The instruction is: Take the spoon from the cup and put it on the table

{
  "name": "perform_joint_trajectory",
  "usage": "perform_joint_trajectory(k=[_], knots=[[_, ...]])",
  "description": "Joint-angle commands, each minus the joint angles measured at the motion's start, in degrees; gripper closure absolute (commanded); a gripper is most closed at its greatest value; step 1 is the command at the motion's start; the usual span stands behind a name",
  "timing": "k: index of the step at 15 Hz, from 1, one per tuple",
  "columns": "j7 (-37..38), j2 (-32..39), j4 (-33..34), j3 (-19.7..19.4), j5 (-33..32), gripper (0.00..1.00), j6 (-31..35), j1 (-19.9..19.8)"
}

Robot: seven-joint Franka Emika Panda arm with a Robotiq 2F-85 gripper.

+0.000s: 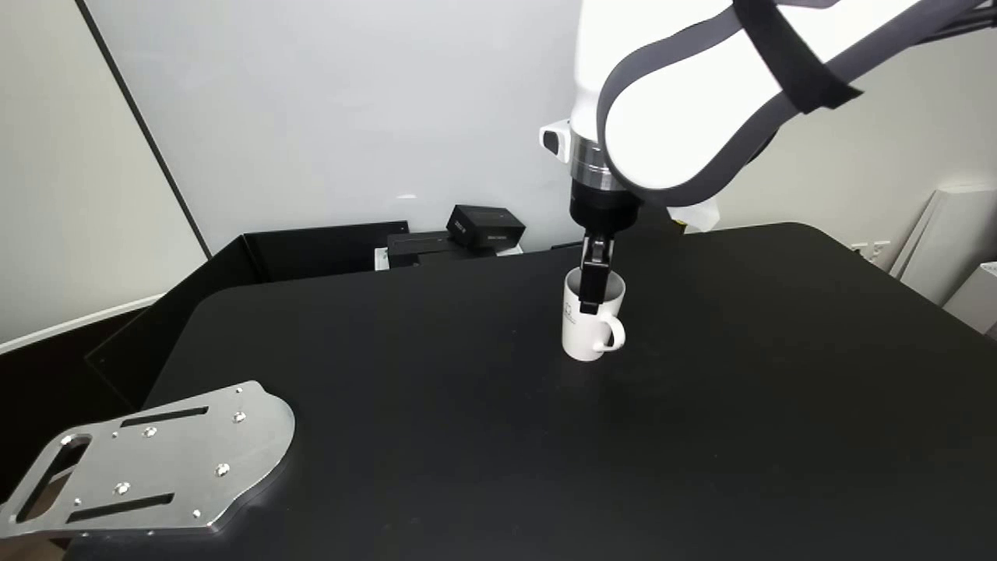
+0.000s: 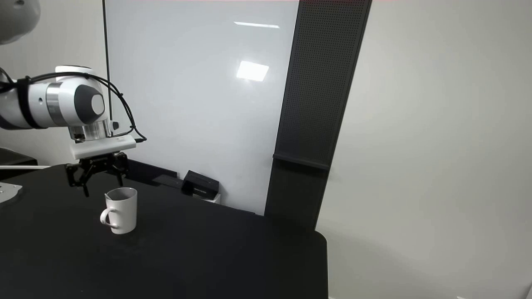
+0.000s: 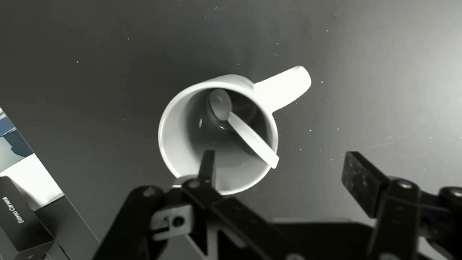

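The spoon [image 3: 252,139] leaned aslant inside the cup [image 2: 124,211]. In the wrist view its bowl sat deep in the cup, toward the upper wall, and its slim handle rose across to the rim, where the tip lapped over the edge. The tip also showed as a small pale point at the rim in an exterior view.

The cup stood upright on the table [image 1: 374,405], its handle jutting from one side. A small dark mark [image 1: 568,311] was visible on its white wall.

The jaws stood wide apart, pointing down over the cup. In the wrist view one fingertip [image 3: 206,166] overlapped the cup's rim, while the other was well off to the right, with the spoon's tip between the two. The jaws did not touch the cup.

The arm [image 1: 685,117] carrying them was white and grey, and in an exterior view black cables [image 2: 120,95] looped beside its wrist.

A slotted metal plate [image 1: 163,460] lay at the table's edge, well apart from the cup. Black boxes [image 1: 487,226] sat past the far edge, before a glossy white panel [image 1: 350,117]. A dark perforated panel [image 2: 324,83] rose behind the table.
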Motion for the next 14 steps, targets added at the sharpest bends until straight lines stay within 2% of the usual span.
perform_joint_trajectory(k=[1,9,11,14], knots=[[2.6,0.1,-0.1,-0.5,-1.5,0.40,0.8,0.4],[3.0,0.4,0.1,-0.5,-1.3,0.97,0.7,0.4],[3.2,0.4,0.2,-0.6,-1.2,1.00,0.6,0.3],[4.2,0.1,0.8,-0.8,-0.6,1.00,1.1,-0.1]])
